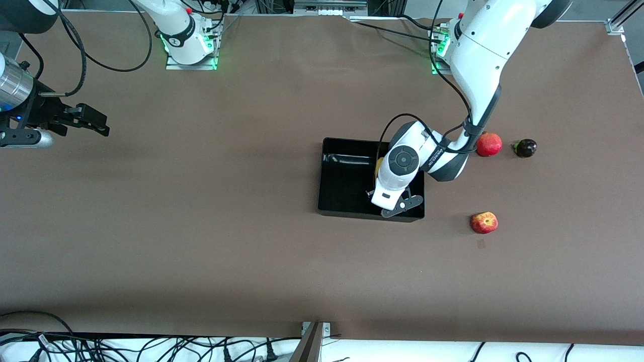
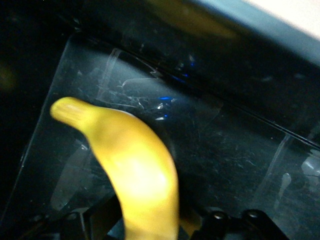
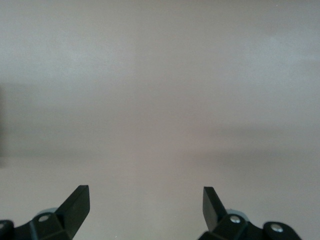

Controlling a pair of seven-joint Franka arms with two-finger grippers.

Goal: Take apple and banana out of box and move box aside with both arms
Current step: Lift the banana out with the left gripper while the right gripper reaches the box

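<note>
The black box (image 1: 347, 173) sits mid-table toward the left arm's end. My left gripper (image 1: 381, 172) reaches down into it, mostly hidden under its own hand. In the left wrist view the left gripper (image 2: 150, 227) is closing on the yellow banana (image 2: 135, 175), which lies on the box's glossy floor (image 2: 225, 145). A sliver of the banana (image 1: 378, 165) shows beside the hand. The red apple (image 1: 484, 222) lies on the table, nearer the front camera than the box's end. My right gripper (image 1: 95, 123) (image 3: 145, 200) is open and empty, waiting over bare table at the right arm's end.
A round red pomegranate (image 1: 489, 144) and a small dark fruit (image 1: 525, 148) lie beside the left arm, farther from the front camera than the apple. Brown table (image 1: 201, 226) stretches between the box and the right gripper.
</note>
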